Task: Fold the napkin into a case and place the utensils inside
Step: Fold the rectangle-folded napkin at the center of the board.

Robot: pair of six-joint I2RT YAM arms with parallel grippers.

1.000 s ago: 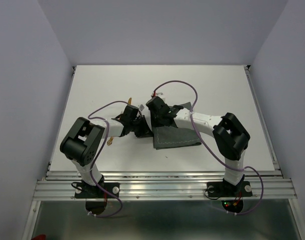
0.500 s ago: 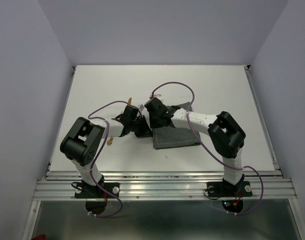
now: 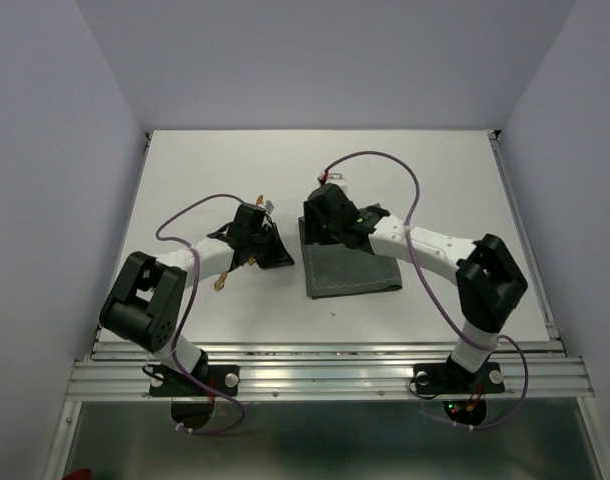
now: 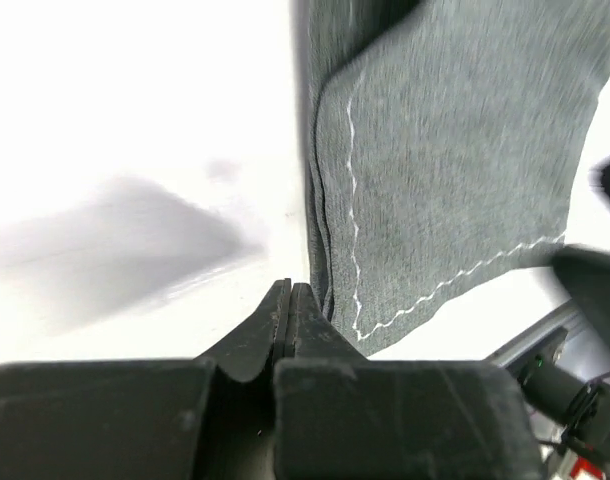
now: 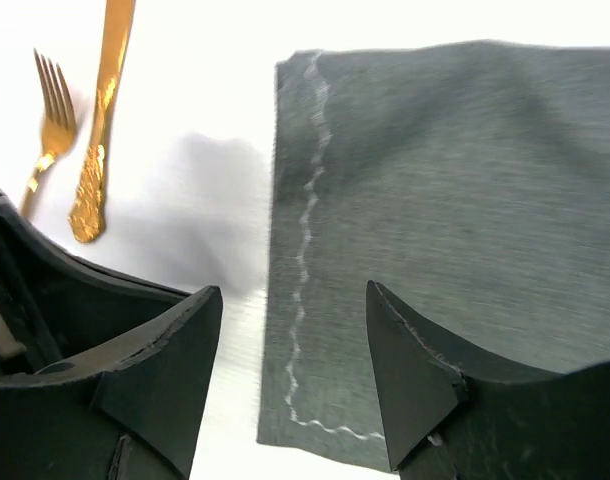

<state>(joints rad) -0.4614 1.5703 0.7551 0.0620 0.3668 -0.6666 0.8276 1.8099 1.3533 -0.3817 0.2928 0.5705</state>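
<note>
Judging by the dark grey cloth napkin [image 3: 352, 270] lying folded flat on the white tabletop [image 3: 185, 170], we place this between folds — the narrow case is not yet made. Nearest, the left tool [image 4: 288, 318] is pinched shut and empty, low beside the cloth's hemmed edge. Farther, the right tool [image 5: 293, 295] hovers with jaws apart over the napkin, holding nothing. Beyond, two slim golden-orange utensils [image 5: 97, 120] lie beside the cloth — next we need a fresh edge grip.

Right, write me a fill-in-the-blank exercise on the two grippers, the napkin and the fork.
The left gripper is ___.
The right gripper stands ___ over the napkin's edge.
The fork beside the napkin is ___ in colour.
The stitching on the grey napkin is ___.
Missing words: shut; open; gold; white.
</note>
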